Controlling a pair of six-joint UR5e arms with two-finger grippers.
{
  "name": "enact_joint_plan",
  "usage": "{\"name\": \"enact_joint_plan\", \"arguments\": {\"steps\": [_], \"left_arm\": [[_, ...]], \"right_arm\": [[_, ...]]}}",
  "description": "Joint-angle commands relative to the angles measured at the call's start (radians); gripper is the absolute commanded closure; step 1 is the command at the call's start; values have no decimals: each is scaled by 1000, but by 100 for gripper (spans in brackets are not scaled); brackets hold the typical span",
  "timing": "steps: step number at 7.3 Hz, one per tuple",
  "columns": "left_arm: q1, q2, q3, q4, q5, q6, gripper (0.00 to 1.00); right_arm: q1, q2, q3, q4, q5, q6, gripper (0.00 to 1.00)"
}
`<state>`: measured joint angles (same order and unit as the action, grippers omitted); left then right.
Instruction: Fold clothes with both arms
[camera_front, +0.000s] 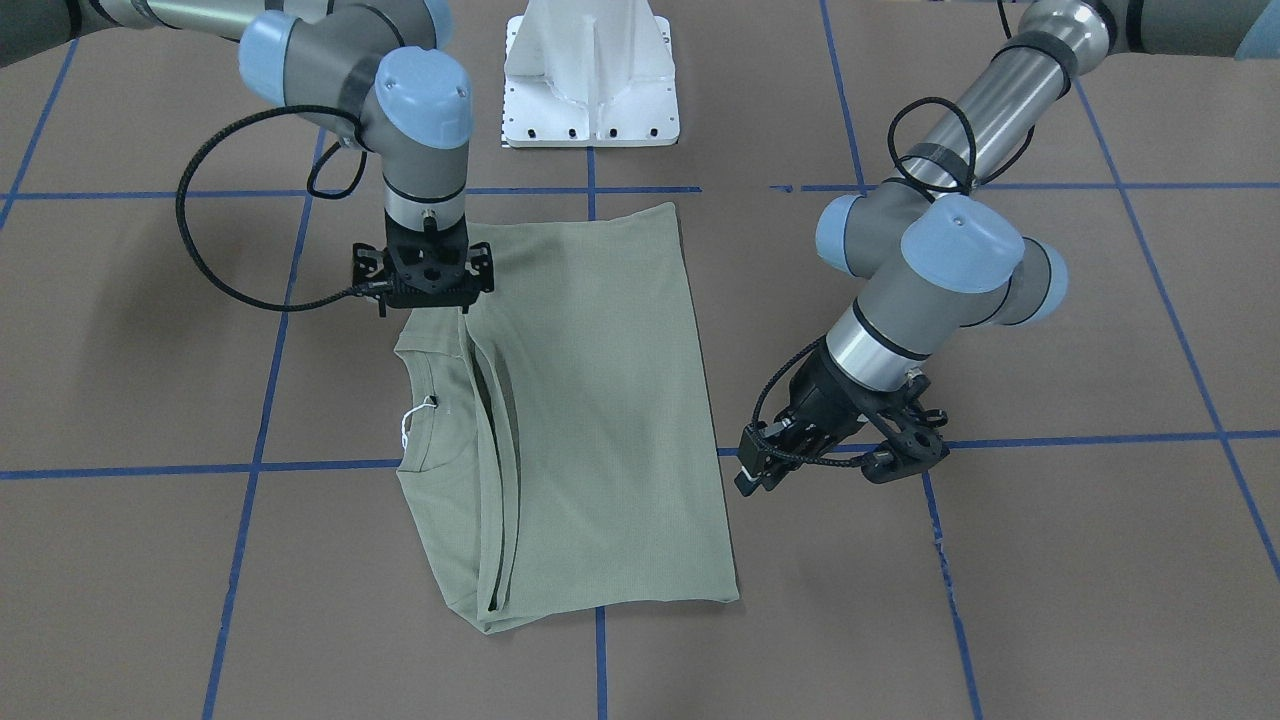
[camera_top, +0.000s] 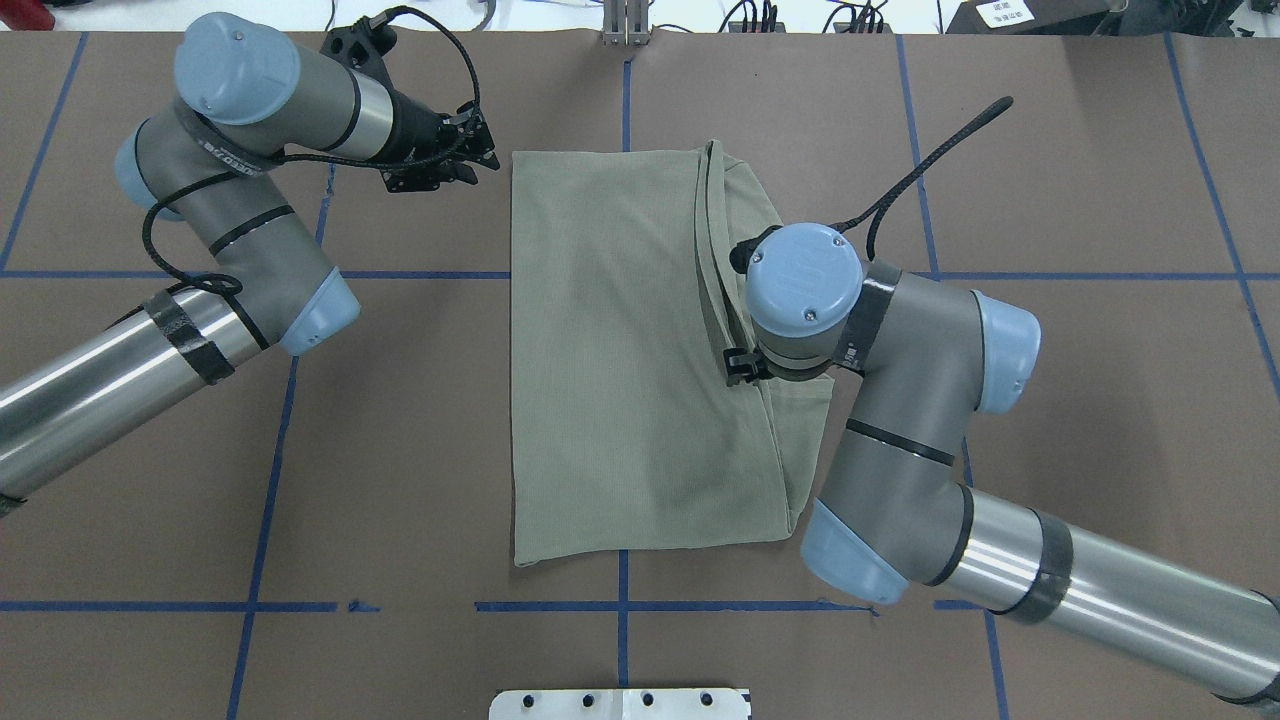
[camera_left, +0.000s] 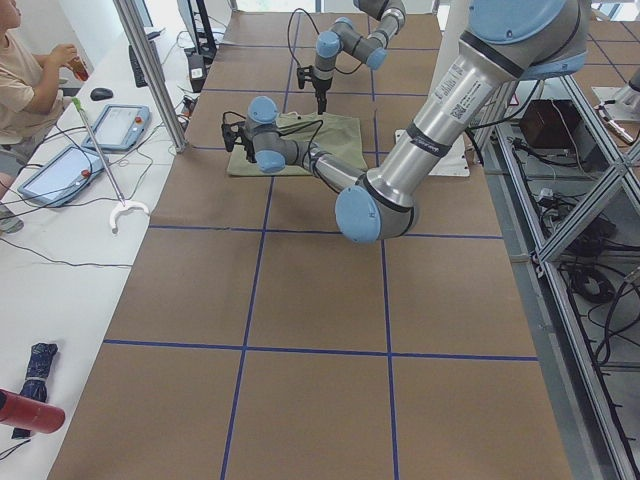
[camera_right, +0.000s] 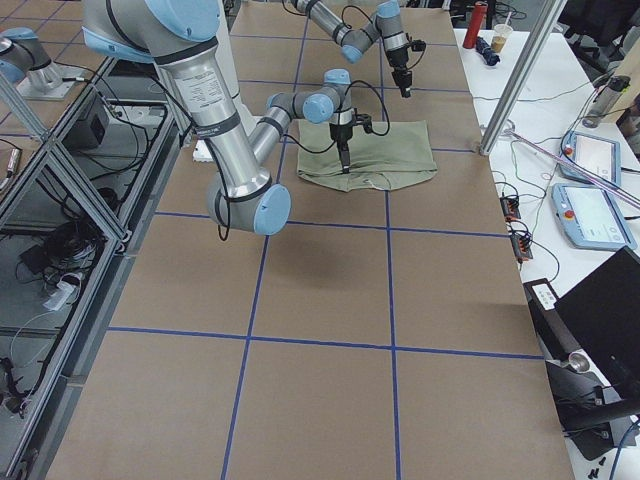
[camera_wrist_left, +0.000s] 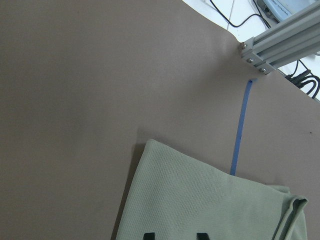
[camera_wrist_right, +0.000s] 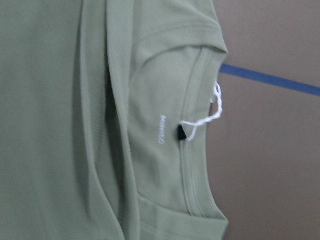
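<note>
The pale green shirt (camera_front: 600, 400) (camera_top: 620, 350) lies flat on the brown table, folded into a rectangle with its sleeves tucked in. Its round collar and white tag string (camera_front: 410, 425) (camera_wrist_right: 200, 120) face the robot's right side. My right gripper (camera_front: 428, 285) hangs pointing down over the shirt's collar-side edge; it is open. My left gripper (camera_front: 905, 455) (camera_top: 480, 155) hovers off the cloth beside the hem-side far corner. It stands part open and holds nothing, its two fingertips (camera_wrist_left: 147, 236) apart over that corner.
The white pedestal base (camera_front: 590, 75) (camera_top: 620, 705) stands at the robot's edge of the table. Blue tape lines (camera_front: 600, 660) grid the brown surface. An aluminium frame post (camera_wrist_left: 270, 45) rises at the far edge. A person (camera_left: 20, 70) sits at the side table with tablets.
</note>
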<state>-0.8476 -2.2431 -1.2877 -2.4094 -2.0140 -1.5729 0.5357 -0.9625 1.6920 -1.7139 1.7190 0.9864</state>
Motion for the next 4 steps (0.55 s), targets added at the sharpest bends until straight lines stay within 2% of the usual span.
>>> {"name": "enact_joint_plan", "arguments": {"steps": [1, 2, 4], "left_arm": [[-5, 20, -22, -2, -19, 2, 60], [-5, 28, -21, -8, -17, 2, 60], [-7, 30, -18, -11, -17, 2, 60]], "right_arm": [[20, 115, -190, 111, 1, 11, 0], [24, 163, -248, 114, 1, 11, 0], [55, 166, -319, 141, 2, -11, 0]]}}
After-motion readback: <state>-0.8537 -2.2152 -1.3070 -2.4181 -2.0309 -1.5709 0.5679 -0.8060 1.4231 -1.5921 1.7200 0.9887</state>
